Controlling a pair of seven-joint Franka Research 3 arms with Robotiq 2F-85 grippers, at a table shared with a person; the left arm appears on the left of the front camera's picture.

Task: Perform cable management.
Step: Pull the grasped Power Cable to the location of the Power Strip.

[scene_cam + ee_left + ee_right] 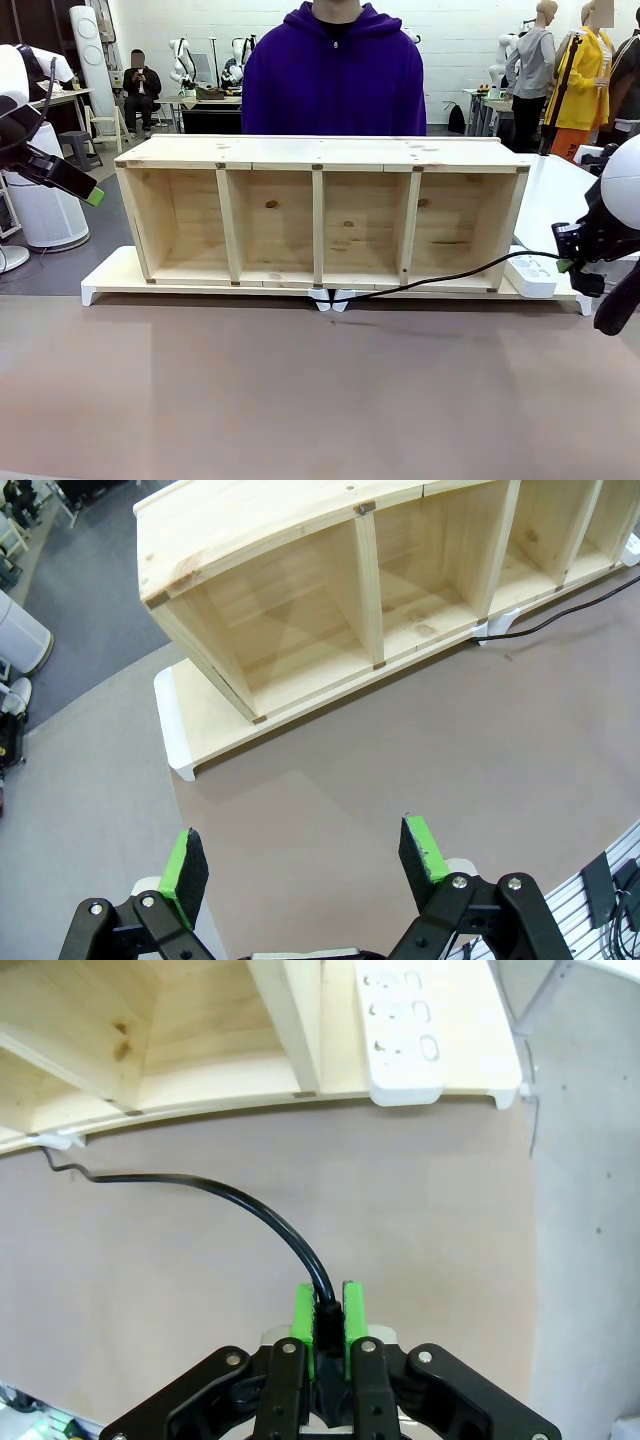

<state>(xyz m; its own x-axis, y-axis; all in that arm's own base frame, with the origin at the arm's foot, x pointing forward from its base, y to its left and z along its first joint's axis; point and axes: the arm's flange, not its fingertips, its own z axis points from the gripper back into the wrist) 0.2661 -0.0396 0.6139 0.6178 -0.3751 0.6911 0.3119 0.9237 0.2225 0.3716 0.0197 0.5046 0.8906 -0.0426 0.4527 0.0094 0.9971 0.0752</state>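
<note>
A thin black cable (440, 278) runs from the white clip (331, 298) at the shelf's front middle off to the right, lifted above the table. My right gripper (566, 263) is shut on its end; in the right wrist view the cable (250, 1205) curves down into the green pads (302, 1320) of my right gripper (326, 1322). My left gripper (92, 196) hangs at the far left, above the table. In the left wrist view my left gripper (305, 865) is open with nothing between its fingers, and the cable (570, 613) shows at the top right.
A long wooden shelf (320, 150) with several open compartments lies on a white base board (110, 278) across the table. A white power strip (530, 275) rests at the board's right end. A person in a purple hoodie (335, 80) stands behind the shelf.
</note>
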